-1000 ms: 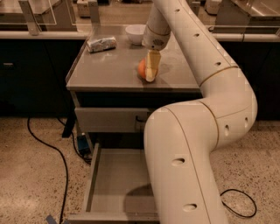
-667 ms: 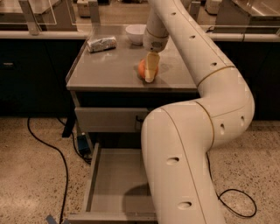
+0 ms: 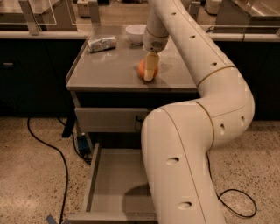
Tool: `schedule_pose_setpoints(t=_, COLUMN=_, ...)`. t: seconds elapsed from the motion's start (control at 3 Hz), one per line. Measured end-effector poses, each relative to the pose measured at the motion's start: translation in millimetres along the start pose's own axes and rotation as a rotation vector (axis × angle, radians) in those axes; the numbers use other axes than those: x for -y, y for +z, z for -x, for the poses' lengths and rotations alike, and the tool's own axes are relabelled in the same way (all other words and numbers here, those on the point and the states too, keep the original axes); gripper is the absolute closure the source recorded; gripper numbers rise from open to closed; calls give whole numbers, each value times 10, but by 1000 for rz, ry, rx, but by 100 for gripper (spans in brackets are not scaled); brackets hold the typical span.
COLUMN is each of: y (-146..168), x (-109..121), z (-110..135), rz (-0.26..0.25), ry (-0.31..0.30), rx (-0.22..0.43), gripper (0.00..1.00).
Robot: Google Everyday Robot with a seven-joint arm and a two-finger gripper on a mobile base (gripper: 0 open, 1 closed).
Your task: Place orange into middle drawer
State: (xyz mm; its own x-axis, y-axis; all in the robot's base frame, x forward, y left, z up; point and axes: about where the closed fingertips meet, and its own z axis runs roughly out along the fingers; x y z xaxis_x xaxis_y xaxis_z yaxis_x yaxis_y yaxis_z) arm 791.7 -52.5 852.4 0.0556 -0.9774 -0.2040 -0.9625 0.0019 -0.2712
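The gripper (image 3: pixel 149 75) is lowered to the cabinet's surface (image 3: pixel 109 65), against the orange (image 3: pixel 141 69), which is partly covered by it. Whether the jaws are closed on the fruit cannot be told. The middle drawer (image 3: pixel 114 181) is pulled open below. 1 white bowl (image 3: pixel 135 33) and 1 foil packet (image 3: pixel 101 43) are set further back.

Looks like a lab mocked up as an office kitchen: speckled terrazzo floor (image 3: pixel 35 183), dark far counters (image 3: pixel 26 74) with glass screens (image 3: pixel 43 11), a grey metal drawer cabinet (image 3: pixel 105 119), the gripper (image 3: pixel 150 72) low over its surface (image 3: pixel 109 65).
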Motion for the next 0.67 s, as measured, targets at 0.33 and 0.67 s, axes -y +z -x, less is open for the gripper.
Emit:
schedule_pose_setpoints(t=0.33, y=0, x=0, z=0, rz=0, ry=0, rx=0, gripper=43)
schedule_pose_setpoints(t=0.67, y=0, x=0, z=0, rz=0, ry=0, rx=0, gripper=64)
